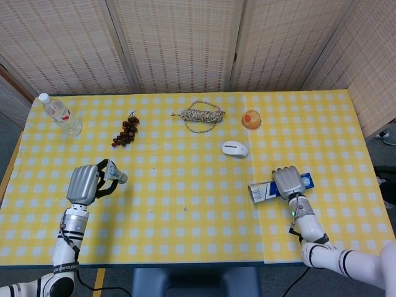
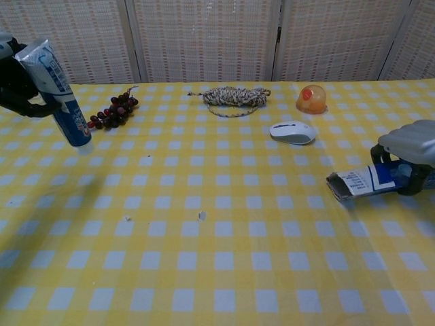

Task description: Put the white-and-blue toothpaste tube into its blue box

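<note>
My left hand (image 2: pixel 19 85) grips the white-and-blue toothpaste tube (image 2: pixel 53 90), holding it above the near-left part of the yellow checked tablecloth (image 1: pixel 185 185), cap end down; my right hand (image 1: pixel 288 182) is curled over the blue rectangular cardboard box (image 2: pixel 367 182) at the near right, its open end facing left. Beyond the box lie a white computer mouse (image 2: pixel 292 132) and an orange round fruit (image 2: pixel 310 99); further left, a coil of speckled rope (image 2: pixel 234 96) and a bunch of dark red grapes (image 2: pixel 112 111).

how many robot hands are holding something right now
2: the left robot hand holds the toothpaste tube at the table's left; the right robot hand grips the blue box at the right.
</note>
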`<state>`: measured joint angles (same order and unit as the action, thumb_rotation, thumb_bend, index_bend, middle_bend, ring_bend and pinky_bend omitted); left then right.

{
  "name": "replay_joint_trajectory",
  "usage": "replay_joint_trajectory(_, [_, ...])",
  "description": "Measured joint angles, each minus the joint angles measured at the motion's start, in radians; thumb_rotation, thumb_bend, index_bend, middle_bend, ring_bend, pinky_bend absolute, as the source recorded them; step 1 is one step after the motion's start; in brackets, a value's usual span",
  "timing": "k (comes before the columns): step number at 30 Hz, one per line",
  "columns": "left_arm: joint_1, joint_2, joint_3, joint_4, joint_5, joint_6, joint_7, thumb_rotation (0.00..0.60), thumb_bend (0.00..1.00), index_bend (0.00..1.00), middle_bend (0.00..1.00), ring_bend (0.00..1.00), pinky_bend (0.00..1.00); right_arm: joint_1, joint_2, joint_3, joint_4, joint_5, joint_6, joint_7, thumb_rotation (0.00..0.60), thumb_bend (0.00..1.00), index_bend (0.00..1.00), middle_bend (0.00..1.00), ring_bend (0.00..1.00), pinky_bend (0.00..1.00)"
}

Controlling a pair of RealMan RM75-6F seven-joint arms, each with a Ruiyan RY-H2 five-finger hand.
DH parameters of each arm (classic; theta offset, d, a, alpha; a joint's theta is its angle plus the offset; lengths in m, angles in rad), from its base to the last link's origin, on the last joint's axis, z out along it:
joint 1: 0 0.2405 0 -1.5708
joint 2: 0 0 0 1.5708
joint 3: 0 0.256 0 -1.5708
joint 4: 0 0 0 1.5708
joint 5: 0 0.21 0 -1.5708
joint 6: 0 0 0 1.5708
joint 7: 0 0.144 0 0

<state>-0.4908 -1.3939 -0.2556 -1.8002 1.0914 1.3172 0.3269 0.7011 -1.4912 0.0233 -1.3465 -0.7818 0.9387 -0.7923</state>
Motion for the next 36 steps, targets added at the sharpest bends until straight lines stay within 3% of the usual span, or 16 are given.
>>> replay_joint_trajectory(18, [-0.002, 0.032, -0.021, -0.064, -0.021, 0.002, -0.001, 0.600, 0.77, 0.98, 1.00, 1.00, 1.00, -0.069, 0.061, 0.045, -0.009, -0.201, 0.047, 0.314, 0.600, 0.31, 0.63, 0.47, 0.51, 0.60])
replay_joint_trajectory(24, [-0.003, 0.063, -0.033, -0.126, -0.047, -0.008, -0.008, 0.600, 0.77, 0.98, 1.00, 1.00, 1.00, -0.091, 0.072, 0.065, -0.025, -0.270, 0.037, 0.511, 0.600, 0.31, 0.63, 0.47, 0.50, 0.60])
replay_joint_trajectory(31, [-0.010, 0.084, -0.038, -0.177, -0.069, -0.002, 0.020, 0.600, 0.77, 0.98, 1.00, 1.00, 1.00, -0.115, 0.083, 0.092, -0.032, -0.419, 0.027, 0.837, 0.600, 0.31, 0.63, 0.45, 0.48, 0.60])
replay_joint_trajectory(36, [-0.017, 0.086, -0.039, -0.189, -0.078, 0.002, 0.027, 0.600, 0.77, 0.98, 1.00, 1.00, 1.00, -0.135, 0.093, 0.102, -0.035, -0.514, 0.062, 0.936, 0.600, 0.31, 0.62, 0.43, 0.47, 0.59])
